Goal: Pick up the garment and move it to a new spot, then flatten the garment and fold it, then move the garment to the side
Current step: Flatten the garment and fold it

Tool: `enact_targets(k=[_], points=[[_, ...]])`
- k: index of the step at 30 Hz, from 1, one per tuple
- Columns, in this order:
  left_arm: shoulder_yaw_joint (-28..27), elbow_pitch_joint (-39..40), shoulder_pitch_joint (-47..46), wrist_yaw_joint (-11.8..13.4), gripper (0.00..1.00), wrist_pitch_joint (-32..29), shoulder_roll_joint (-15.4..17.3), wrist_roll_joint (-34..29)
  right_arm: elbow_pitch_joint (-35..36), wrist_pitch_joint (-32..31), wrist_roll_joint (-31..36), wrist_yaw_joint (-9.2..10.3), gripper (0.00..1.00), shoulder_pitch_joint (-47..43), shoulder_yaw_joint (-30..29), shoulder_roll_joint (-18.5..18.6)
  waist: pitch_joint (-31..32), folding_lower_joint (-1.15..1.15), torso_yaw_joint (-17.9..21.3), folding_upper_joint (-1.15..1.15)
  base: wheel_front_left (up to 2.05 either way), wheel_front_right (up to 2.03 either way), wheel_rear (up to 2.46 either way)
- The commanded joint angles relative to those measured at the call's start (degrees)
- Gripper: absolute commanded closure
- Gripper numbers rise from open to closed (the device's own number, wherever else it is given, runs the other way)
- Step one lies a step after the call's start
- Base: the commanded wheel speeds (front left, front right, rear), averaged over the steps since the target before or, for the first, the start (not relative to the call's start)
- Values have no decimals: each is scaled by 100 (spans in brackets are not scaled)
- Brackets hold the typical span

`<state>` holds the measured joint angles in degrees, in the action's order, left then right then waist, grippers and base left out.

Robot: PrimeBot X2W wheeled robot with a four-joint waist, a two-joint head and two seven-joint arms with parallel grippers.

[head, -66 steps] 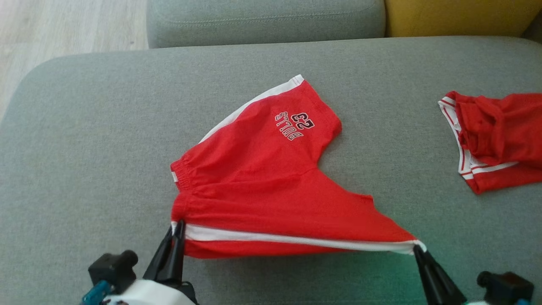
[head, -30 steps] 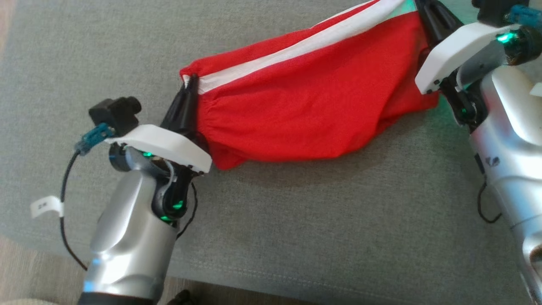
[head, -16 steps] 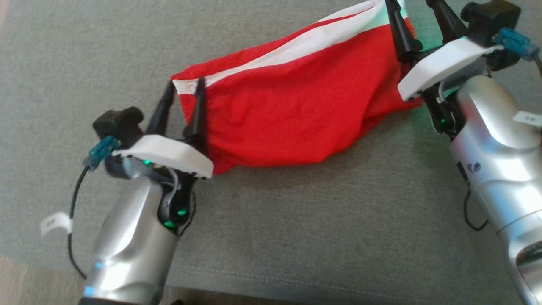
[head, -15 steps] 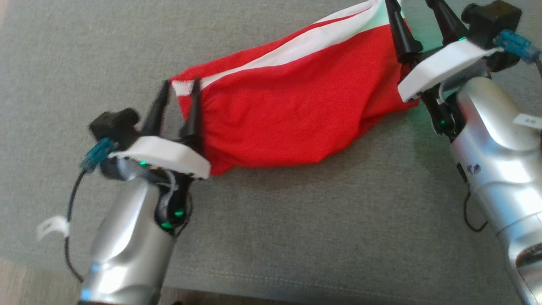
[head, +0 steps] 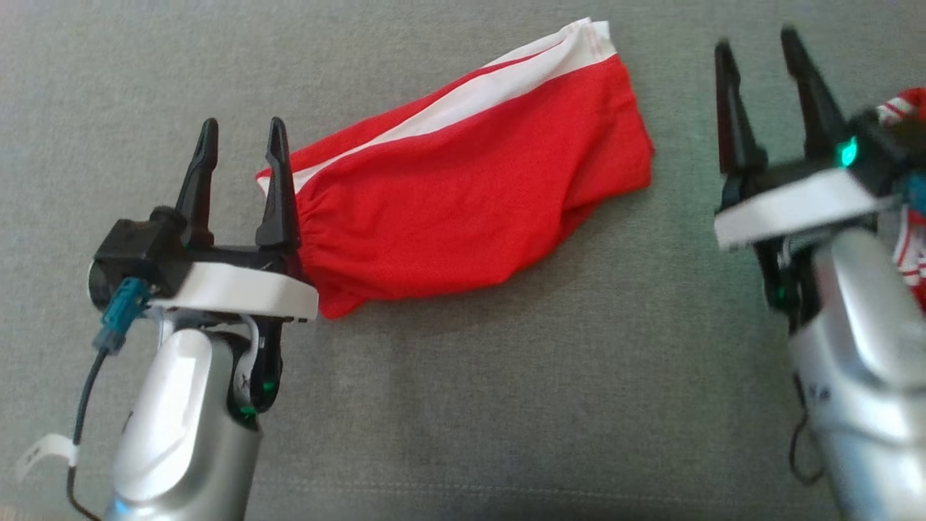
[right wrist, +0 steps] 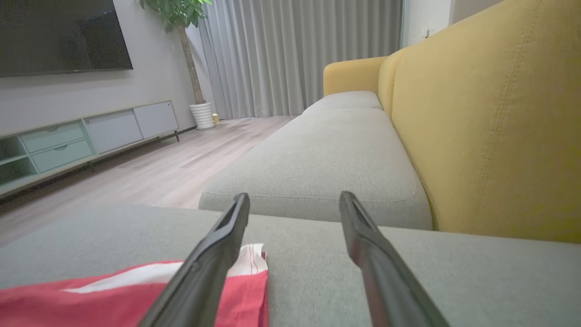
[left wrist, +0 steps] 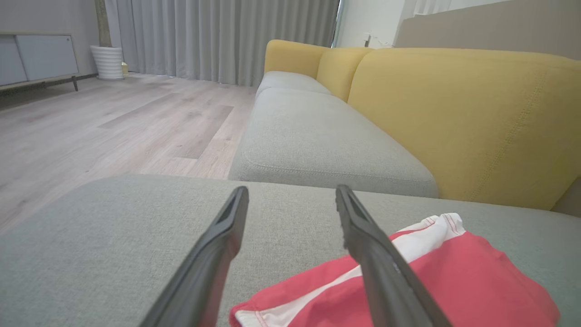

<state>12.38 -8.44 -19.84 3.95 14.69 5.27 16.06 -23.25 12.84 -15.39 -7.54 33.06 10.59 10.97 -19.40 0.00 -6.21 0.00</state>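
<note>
Jaws stand apart on both sides, holding nothing. The left gripper (head: 243, 126) is at the gathered waistband end of the red shorts (head: 463, 195); whether a finger touches the cloth, I cannot tell. The right gripper (head: 754, 43) is clear of the other end, with bare cushion between them.

The shorts lie folded lengthwise on the grey cushion (head: 506, 405), with a white stripe along the far edge. A second red garment (head: 901, 108) peeks out behind the right arm.

The cushion is a coarse grey weave with a seam near its front edge. Beyond it, the left wrist view shows another grey seat (left wrist: 317, 141) with a yellow backrest (left wrist: 476, 118), a pale wood floor (left wrist: 113, 122) and grey curtains (left wrist: 218, 36). The right wrist view shows a low cabinet (right wrist: 91, 131), a dark screen (right wrist: 63, 36) on the wall and a plant (right wrist: 181, 13) in a white pot.
</note>
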Motion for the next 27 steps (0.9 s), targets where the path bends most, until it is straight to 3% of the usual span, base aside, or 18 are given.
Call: enact_targets(k=[1,12,27], points=[[-180,215,38,-20,0,29,167,-103,405,-98,135,5,0,-234,-29,-130,60,0,60,0,0,0,0],[-22,47,340,-54,0,30,295,-428,2298,-1110,774,5,0,-1927,-540,-573,224,0,195,0,0,0,0],[-47,2,454,-63,0,30,263,-421,2769,-1446,827,5,0,-2304,-619,-685,294,0,196,0,0,0,0]])
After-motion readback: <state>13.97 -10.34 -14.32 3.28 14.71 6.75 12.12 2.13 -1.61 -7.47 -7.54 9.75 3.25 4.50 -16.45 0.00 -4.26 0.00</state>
